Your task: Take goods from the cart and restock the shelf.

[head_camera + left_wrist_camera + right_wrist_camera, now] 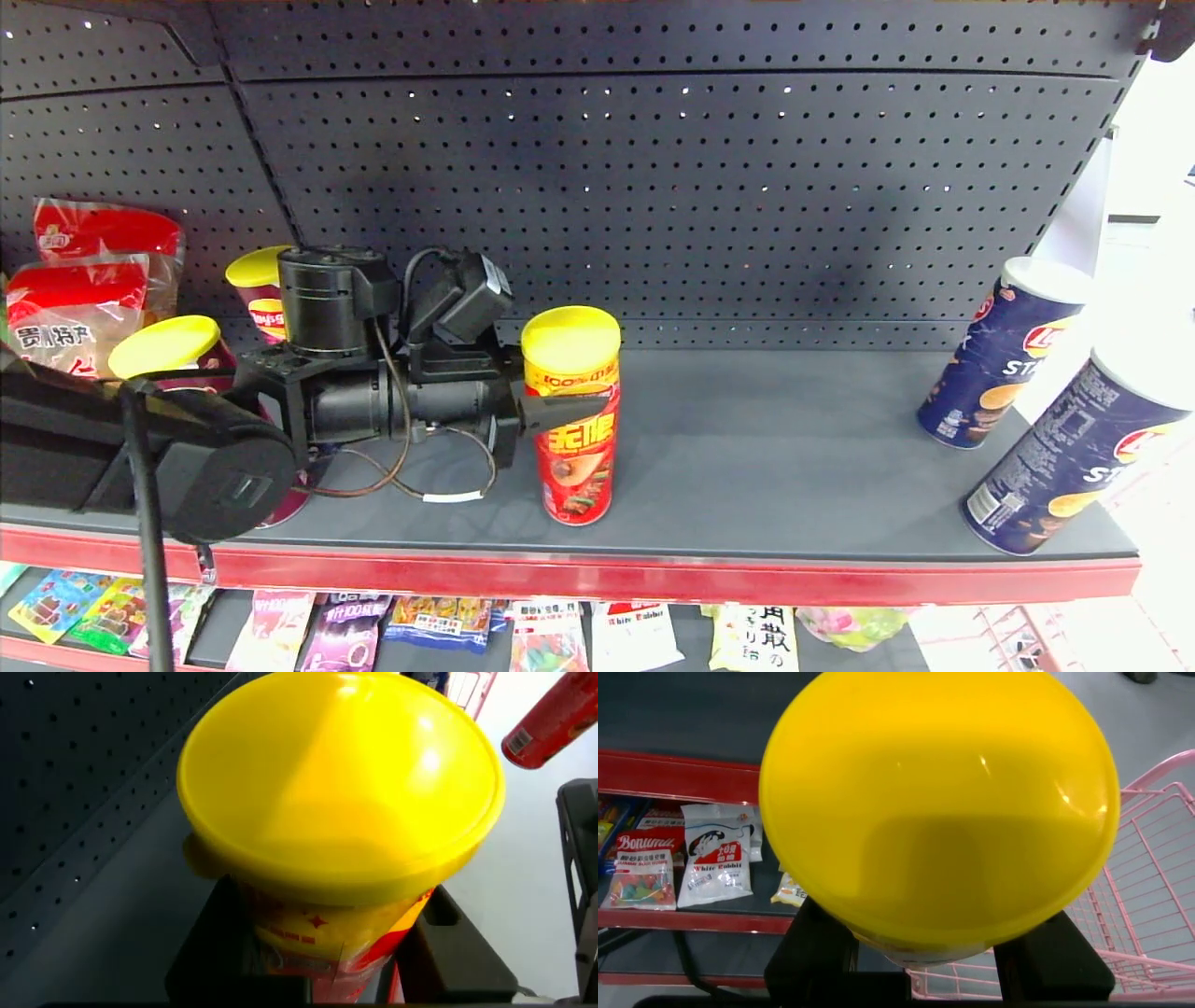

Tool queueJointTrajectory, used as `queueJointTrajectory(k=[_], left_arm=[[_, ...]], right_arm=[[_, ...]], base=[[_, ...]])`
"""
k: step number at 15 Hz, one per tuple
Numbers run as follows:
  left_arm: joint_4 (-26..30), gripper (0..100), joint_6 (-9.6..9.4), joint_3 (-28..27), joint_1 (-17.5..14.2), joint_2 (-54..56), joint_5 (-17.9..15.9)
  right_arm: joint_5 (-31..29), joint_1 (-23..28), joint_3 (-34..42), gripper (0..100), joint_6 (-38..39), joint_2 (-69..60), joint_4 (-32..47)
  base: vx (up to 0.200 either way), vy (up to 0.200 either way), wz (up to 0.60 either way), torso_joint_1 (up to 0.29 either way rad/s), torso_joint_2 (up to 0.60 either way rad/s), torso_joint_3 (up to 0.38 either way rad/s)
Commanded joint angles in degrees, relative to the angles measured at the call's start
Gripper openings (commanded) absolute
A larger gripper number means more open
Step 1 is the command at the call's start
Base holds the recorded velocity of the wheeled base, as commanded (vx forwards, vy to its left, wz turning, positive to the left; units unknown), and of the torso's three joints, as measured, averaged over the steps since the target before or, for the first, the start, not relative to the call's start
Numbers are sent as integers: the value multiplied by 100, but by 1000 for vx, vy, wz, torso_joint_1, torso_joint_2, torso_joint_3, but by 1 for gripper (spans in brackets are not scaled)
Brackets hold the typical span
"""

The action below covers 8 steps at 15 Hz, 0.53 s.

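Note:
A red chip can with a yellow lid [574,420] stands upright on the grey shelf board [794,467], near its front edge. My left gripper [565,408] is shut on the can's upper half, coming in from the left. In the left wrist view the lid [341,784] sits just above the two black fingers [210,952]. My right gripper [924,966] is shut on a second yellow-lidded can [938,803], held above the floor between the shelf's red edge [673,775] and the pink cart [1148,905].
Two more yellow-lidded cans [257,280] [163,345] stand behind my left arm, with red bags [79,308] at far left. Two blue cans [1004,350] [1083,448] stand at the shelf's right end. Snack bags [551,635] fill the lower shelf.

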State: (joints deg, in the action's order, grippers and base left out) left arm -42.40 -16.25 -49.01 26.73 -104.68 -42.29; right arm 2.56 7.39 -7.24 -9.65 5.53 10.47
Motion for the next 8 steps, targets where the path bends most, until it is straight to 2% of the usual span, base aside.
queueJointTrajectory(k=[1, 3, 8], left_arm=[[-5, 0, 8, -21, 7, -44, -7], [-251, 0, 25, -12, 42, -202, -7], [-286, 0, 78, 155, 130, -202, -139]], right_arm=[[-1, 0, -5, 0, -1, 9, -1], [-1, 0, -32, 0, -10, 9, -1], [-1, 0, -84, 0, -10, 9, -1]], base=[[0, 0, 0, 0, 0, 0], [0, 0, 0, 0, 0, 0], [0, 0, 0, 0, 0, 0]])
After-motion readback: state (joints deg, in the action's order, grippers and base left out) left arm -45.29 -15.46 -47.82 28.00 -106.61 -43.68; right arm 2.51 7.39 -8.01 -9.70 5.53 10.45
